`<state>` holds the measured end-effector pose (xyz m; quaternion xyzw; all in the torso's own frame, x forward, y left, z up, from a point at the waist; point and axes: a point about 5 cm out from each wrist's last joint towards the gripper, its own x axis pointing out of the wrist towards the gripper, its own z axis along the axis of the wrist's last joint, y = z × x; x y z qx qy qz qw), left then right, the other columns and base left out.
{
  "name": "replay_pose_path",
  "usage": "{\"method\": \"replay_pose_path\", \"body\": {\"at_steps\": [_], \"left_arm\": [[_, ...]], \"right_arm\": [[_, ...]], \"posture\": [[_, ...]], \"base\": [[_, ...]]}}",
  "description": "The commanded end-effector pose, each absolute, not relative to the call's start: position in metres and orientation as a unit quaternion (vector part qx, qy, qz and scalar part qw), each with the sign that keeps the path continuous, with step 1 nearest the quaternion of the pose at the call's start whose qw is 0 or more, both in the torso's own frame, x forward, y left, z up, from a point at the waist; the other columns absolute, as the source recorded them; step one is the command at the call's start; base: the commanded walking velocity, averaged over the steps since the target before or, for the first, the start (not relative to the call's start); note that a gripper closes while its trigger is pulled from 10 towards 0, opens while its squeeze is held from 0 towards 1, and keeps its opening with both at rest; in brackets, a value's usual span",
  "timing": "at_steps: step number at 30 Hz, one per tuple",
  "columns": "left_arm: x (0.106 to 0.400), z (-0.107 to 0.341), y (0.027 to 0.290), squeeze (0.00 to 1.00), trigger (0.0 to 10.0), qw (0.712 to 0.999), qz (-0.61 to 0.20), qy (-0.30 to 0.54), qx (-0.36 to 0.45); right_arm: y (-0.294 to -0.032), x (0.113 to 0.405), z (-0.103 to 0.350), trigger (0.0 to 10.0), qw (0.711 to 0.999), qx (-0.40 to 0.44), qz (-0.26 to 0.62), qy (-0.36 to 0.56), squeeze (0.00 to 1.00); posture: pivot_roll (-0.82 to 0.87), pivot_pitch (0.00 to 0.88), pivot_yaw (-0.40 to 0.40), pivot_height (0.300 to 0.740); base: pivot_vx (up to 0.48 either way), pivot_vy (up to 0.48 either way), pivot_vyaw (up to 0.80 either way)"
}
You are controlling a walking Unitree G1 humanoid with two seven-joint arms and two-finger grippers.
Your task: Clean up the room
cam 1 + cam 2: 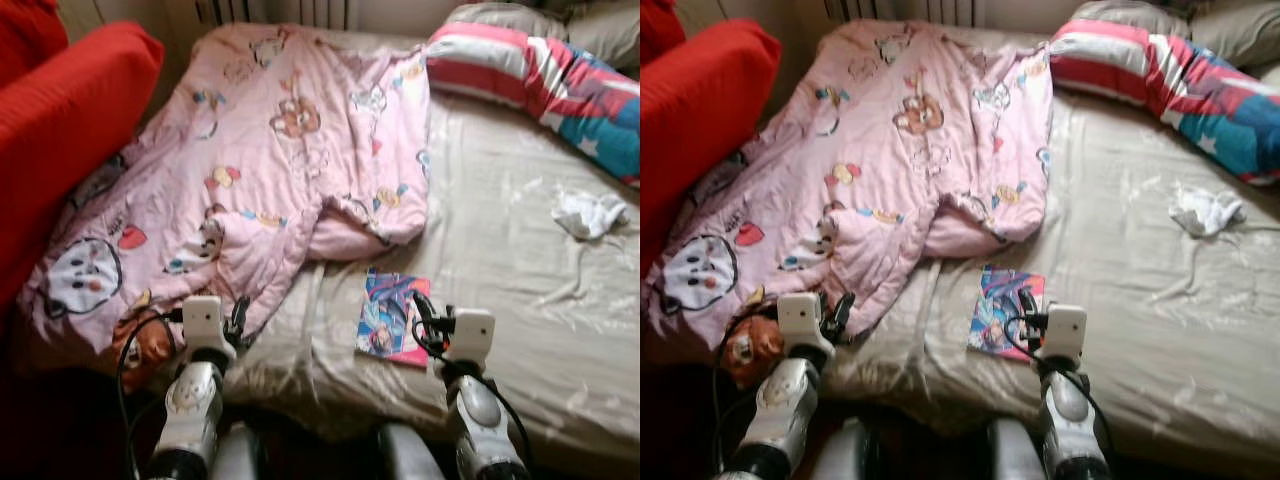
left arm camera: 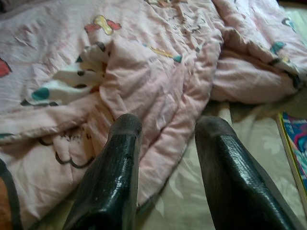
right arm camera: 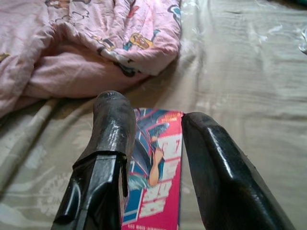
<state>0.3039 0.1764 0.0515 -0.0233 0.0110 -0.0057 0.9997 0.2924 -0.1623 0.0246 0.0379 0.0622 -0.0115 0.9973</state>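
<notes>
- The right gripper (image 3: 153,139) hangs just above the book (image 1: 393,316), jaws wide and holding nothing; the book lies flat near the front edge of the bed (image 1: 520,290), just clear of the quilt's lower edge.
- The step looks like picking up the book. Because it lies flat and thin, I would slide one finger under a long side, pressing into the soft bedding, and close gently.
- The book has a glossy cover in pink and blue, stiff and rectangular.
- The left gripper (image 2: 168,139) hovers over the hem of the pink quilt (image 1: 280,150), jaws apart and empty.
- The quilt is padded, crumpled and cartoon-printed, and covers the bed's left side.
- The beige sheet is wrinkled, with a white sock (image 1: 590,213) by the right edge and a striped pillow (image 1: 530,75) at the far right corner.
</notes>
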Motion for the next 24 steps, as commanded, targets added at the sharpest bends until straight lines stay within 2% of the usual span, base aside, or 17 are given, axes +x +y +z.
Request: {"method": "replay_pose_path", "body": {"at_steps": [1, 8, 14, 24], "left_arm": [[0.3027, 0.0496, 0.1779, 0.00, 10.0, 1.000, -0.007, 0.019, -0.024], [0.3031, 0.0498, 0.1785, 0.00, 10.0, 0.999, -0.006, 0.022, -0.023], [0.3038, 0.0492, 0.1763, 0.00, 10.0, 0.999, -0.014, 0.026, -0.027], [0.3047, 0.0503, 0.1763, 0.00, 10.0, 0.999, -0.015, 0.026, -0.029]], "right_arm": [[-0.1618, 0.2896, 0.0198, 10.0, 0.996, 0.042, -0.013, 0.076, 0.00], [-0.1615, 0.2894, 0.0167, 10.0, 0.995, 0.040, -0.013, 0.091, 0.00], [-0.1600, 0.2895, 0.0167, 10.0, 0.995, 0.043, -0.011, 0.089, 0.00], [-0.1600, 0.2898, 0.0163, 10.0, 0.995, 0.047, -0.011, 0.092, 0.00]], "posture": [[-0.07, 0.219, 0.006, 0.641], [-0.07, 0.224, 0.006, 0.641], [-0.07, 0.228, 0.007, 0.614], [-0.07, 0.233, 0.009, 0.614]], "base": [[0.000, 0.000, 0.00], [0.000, 0.000, 0.00], [0.000, 0.000, 0.00], [0.000, 0.000, 0.00]]}}
